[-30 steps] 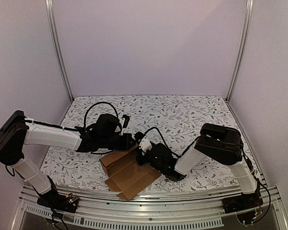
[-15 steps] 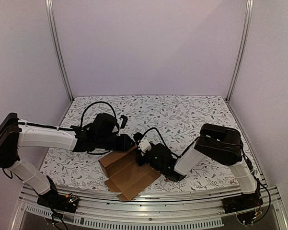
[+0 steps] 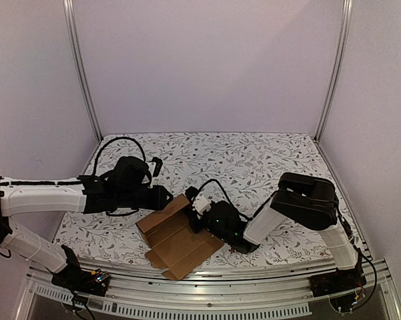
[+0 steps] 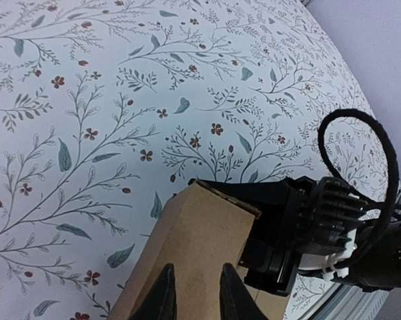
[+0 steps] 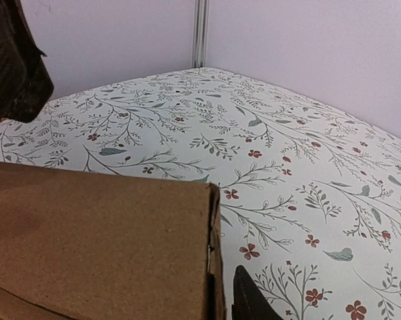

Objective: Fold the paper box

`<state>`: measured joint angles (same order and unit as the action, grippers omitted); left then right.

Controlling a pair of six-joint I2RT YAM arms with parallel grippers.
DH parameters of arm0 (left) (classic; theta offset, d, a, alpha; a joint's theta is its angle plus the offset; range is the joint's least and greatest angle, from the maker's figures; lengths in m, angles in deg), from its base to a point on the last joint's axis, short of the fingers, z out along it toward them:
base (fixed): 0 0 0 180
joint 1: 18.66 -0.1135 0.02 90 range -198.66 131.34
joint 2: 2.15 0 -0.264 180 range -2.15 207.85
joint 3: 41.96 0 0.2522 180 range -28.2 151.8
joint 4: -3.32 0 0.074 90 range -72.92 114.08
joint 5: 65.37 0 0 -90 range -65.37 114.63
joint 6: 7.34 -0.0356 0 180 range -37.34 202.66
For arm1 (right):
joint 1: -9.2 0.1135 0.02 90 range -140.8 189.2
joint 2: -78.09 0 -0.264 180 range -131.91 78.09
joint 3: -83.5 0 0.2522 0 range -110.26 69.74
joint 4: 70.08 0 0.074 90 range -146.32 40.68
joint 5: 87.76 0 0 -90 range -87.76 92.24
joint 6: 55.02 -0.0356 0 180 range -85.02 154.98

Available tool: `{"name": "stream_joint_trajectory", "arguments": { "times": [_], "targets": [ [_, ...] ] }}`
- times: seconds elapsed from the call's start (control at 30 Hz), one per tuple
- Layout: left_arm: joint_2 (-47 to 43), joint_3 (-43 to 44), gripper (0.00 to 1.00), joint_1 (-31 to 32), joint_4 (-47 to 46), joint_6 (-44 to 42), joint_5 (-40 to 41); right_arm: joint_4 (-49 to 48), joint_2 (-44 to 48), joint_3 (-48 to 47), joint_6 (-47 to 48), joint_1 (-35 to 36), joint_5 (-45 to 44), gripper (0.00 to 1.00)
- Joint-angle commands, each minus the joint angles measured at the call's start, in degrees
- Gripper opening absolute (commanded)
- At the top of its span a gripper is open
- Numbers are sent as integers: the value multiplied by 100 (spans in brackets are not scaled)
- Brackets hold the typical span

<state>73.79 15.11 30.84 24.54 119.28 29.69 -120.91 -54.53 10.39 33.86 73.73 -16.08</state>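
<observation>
Lying partly folded on the floral-patterned bench point(image 3: 267, 160), the plain brown cardboard paper box point(image 3: 177, 237) is holding one far wall point(image 3: 175, 208) upright while its other creased panels are sprawling flat. Just left of that wall, the left end effector point(image 3: 165, 198) is hovering, fingers slightly parted, gripping nothing. The right end effector point(image 3: 193, 199) is straddling the wall's right edge, released. Most of the folding, I judge, is still waiting.

Floral table point(image 3: 267, 160), paper box point(image 3: 177, 240) lying on it
</observation>
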Motion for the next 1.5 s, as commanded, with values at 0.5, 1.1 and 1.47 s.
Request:
{"name": "stream_joint_trajectory", "arguments": {
  "times": [0.5, 1.1, 1.47],
  "targets": [
    [-470, -310, 23, -77, 369, -134, 301, 651, 976, 686, 20, 153, -51, 44],
    [-510, -121, 27, -115, 499, -443, 247, 3156, 2699, 1255, -193, 156, 262, 62],
    [-395, 56, 34, -133, 571, -630, 135, 4545, 3642, 1621, -377, 156, 116, 75]
  ]
}}
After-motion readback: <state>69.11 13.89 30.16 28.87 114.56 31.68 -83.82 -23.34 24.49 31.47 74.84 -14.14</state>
